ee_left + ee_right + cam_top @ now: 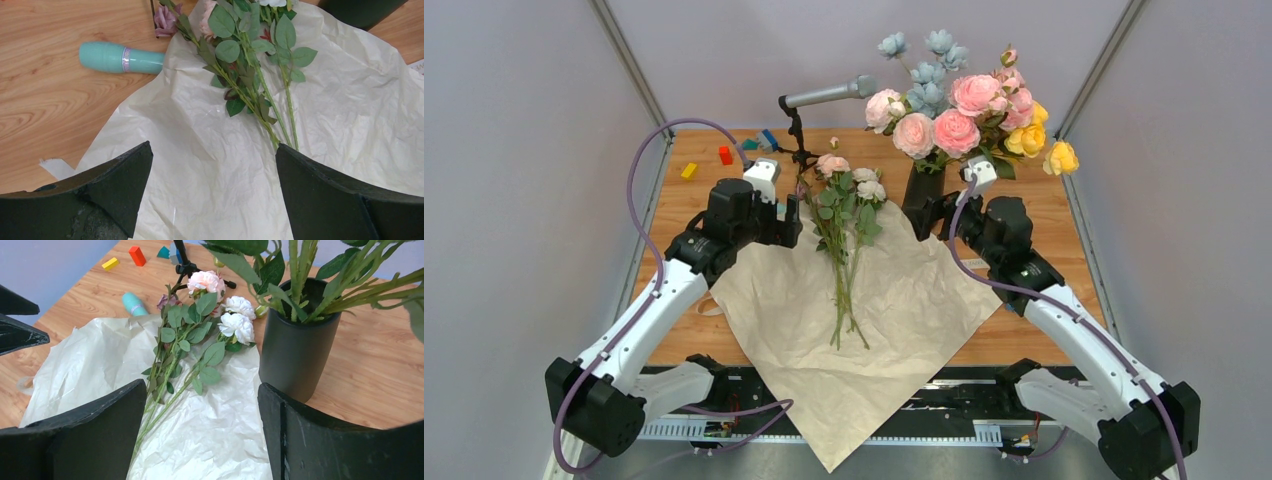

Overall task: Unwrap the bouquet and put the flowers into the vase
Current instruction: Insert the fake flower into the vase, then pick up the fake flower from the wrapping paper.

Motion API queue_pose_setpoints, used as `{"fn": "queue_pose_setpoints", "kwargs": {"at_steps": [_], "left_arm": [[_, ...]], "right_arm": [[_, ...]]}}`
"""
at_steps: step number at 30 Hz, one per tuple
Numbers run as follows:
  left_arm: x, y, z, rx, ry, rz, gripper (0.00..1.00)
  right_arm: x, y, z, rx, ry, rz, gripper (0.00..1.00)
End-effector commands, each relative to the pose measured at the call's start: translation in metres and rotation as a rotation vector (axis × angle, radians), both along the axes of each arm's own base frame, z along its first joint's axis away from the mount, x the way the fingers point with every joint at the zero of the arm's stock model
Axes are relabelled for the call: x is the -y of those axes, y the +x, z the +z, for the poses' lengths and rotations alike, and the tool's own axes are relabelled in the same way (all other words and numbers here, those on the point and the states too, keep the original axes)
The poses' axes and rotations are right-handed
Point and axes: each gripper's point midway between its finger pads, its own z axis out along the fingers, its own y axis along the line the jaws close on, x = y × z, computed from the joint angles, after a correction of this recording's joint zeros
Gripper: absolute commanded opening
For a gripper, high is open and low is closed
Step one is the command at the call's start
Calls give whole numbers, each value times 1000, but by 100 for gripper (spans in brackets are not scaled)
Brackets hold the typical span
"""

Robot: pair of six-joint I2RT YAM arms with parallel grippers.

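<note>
Paper [864,330] lies spread flat, one corner nearest us, so we judge the unwrapping done. The flowers [846,215] rest on its far half, not yet in the vase [922,188] at its far right edge.

From the left wrist, our left gripper [214,147] hangs over the paper, jaws apart and empty.

From the right wrist, our right gripper [202,385] is likewise apart, holding nothing. The vase already holds other stems [300,270].
</note>
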Motion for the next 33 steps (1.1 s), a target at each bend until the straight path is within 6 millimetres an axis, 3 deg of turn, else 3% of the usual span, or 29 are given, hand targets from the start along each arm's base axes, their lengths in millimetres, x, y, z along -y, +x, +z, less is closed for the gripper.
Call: {"fn": "queue_pose_setpoints", "kwargs": {"at_steps": [1,6,9,15,21,28,33], "left_arm": [[10,4,16,37,-62,-28,100],[42,-6,21,52,-125,-139,94],[61,-12,13,31,-117,-179,92],[103,-18,-11,-8,-166,-231,86],[137,-17,-47,-77,-106,-263,78],[159,-16,-85,-120,6,-274,69],[170,-11,-96,-127,60,-289,58]], "right_arm": [[-5,-14,8,-7,53,39,83],[-1,-19,3,-33,72,17,82],[9,-19,-3,-54,75,-40,82],[29,-18,-21,-100,59,-154,82],[45,-25,-36,-125,49,-226,83],[59,-36,-45,-131,58,-264,84],[62,-41,-52,-143,60,-271,84]]}}
